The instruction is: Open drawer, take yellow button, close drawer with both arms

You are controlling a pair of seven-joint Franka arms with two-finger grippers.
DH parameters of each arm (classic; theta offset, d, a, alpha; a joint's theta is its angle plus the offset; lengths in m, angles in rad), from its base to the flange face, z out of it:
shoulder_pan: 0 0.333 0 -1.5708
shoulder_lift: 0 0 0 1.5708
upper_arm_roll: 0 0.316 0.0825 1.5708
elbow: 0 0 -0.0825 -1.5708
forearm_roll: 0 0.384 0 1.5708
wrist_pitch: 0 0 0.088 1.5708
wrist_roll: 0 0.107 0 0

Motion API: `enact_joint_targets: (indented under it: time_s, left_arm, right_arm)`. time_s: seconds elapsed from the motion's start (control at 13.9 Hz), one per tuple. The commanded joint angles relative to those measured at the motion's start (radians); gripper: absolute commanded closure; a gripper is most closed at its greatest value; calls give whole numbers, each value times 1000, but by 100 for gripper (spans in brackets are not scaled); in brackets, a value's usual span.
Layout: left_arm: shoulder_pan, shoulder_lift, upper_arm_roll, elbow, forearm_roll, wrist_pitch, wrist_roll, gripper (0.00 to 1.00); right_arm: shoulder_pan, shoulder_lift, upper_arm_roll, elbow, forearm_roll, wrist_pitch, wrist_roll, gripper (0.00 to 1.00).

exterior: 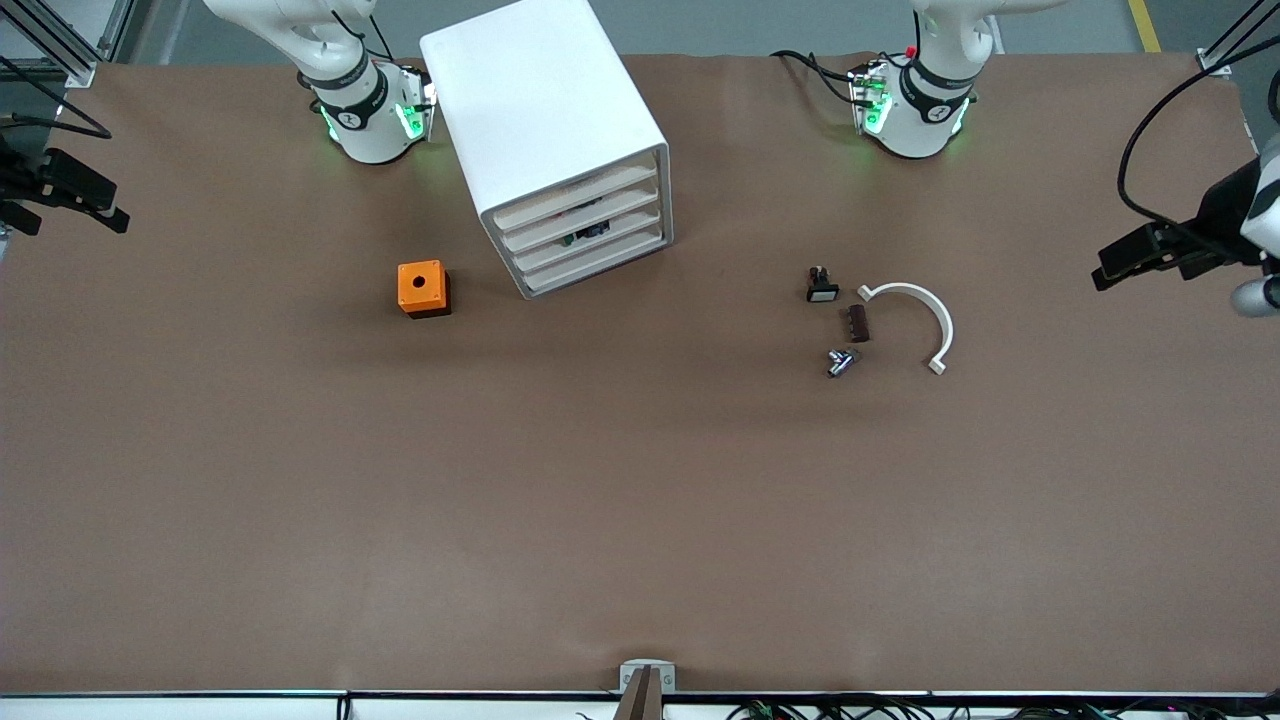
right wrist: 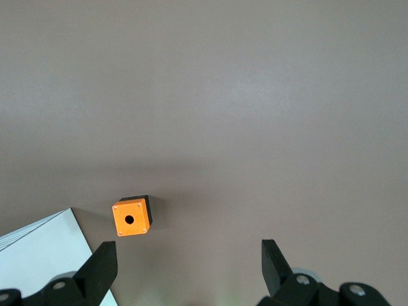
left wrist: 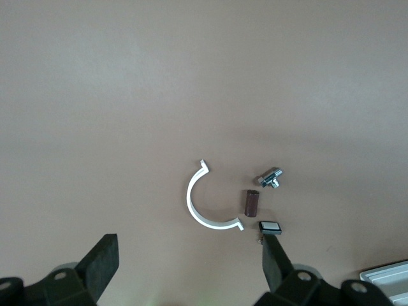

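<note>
- A small metal part (exterior: 841,362) is seen nearest the front camera, toward the left arm's end of the table (exterior: 640,520).
- Just farther from the camera, a brown block (exterior: 858,323) lies beside a white half-ring clip (exterior: 922,318) — the two are close but apart.
- A black part with a white face (exterior: 821,286) sits a little farther still, near the block.
- An orange cube with a hole (exterior: 423,288) stands toward the right arm's end, near the cabinet (exterior: 548,140).
- The cabinet stands between the two arm bases; all the drawers are shut, and the second drawer (exterior: 590,213) shows something dark through its front.
- The button cannot be made out for certain — it is not seen on the table.
- The left gripper (exterior: 1140,255) is held above its end of the table, fingers (left wrist: 102,262) spread wide apart, nothing between them.
- The right gripper (exterior: 85,200) is held above the table's other end, fingers (right wrist: 275,262) likewise apart and empty.
</note>
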Motion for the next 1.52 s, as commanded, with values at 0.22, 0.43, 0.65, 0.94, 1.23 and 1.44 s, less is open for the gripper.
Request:
enact_joint_targets:
  time_s: [0.22, 0.43, 0.65, 0.94, 1.23, 1.44]
  left_arm:
    - [-41, 202, -12, 32, 9, -7, -84, 1]
    - [-142, 260, -15, 32, 8, -8, -265, 1]
    - [-250, 301, -15, 38, -101, -25, -506, 1]
    - [-343, 369, -15, 86, -268, -40, -863, 1]
    - [-362, 421, -17, 112, -495, -97, -1297, 1]
    - [-392, 498, -18, 141, -650, -143, -1622, 1]
  right_arm:
    - [-5, -26, 7, -25, 1, 11, -12, 0]
    - [-4, -27, 8, -25, 0, 6, -12, 0]
    - [-5, -29, 7, -25, -2, 3, -12, 0]
    - [-5, -29, 7, -25, -2, 0, -12, 0]
    - [-7, -29, 7, -26, -2, -3, -12, 0]
    - [-7, -29, 7, -26, -2, -3, -12, 0]
